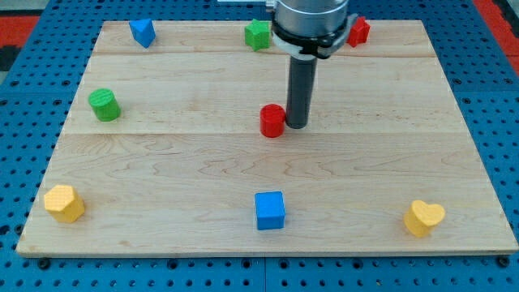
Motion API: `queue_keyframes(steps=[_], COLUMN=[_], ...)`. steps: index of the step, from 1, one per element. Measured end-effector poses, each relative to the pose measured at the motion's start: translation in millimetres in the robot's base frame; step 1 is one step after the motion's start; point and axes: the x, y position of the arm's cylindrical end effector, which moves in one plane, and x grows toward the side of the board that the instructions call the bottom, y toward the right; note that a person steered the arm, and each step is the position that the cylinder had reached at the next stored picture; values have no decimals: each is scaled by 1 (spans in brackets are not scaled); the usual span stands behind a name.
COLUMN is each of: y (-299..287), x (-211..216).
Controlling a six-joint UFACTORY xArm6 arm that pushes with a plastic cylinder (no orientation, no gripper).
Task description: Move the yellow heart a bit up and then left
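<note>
Hiding part of the red block (358, 31) behind the arm's grey housing at the view's top, up and to the right of my tip (296, 126); shape of that block hard to make out. Cutting off the arm itself at the view's top edge, so only the housing and the dark rod show. Leaving unclear whether my tip touches the red cylinder (273, 121), just to its left: close beside at least, no gap to be seen.

Looking far down and right of my tip for the yellow heart (424, 217): near the table's (243, 162) bottom right corner, close to the bottom and right edges, well apart from every other block. Finding bare wood above the heart and to its left as far as the blue cube (270, 210), straight below my tip. Placing a second yellow block (64, 203), shape uncertain, far down and left, near the bottom left corner. Noting a green cylinder (104, 105) far left, a blue block (143, 32) up and far left, and a green block (258, 35) above, slightly left, by the top edge.

Standing upright near the table's middle, rod vertical. Ending in a plain rod, so neither open nor closed.
</note>
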Motion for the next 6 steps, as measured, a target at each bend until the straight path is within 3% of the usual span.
queue_keyframes(steps=[1,2,3,4,5,6], y=[69,191,290,301,287,235], x=[4,42,119,182,193,193])
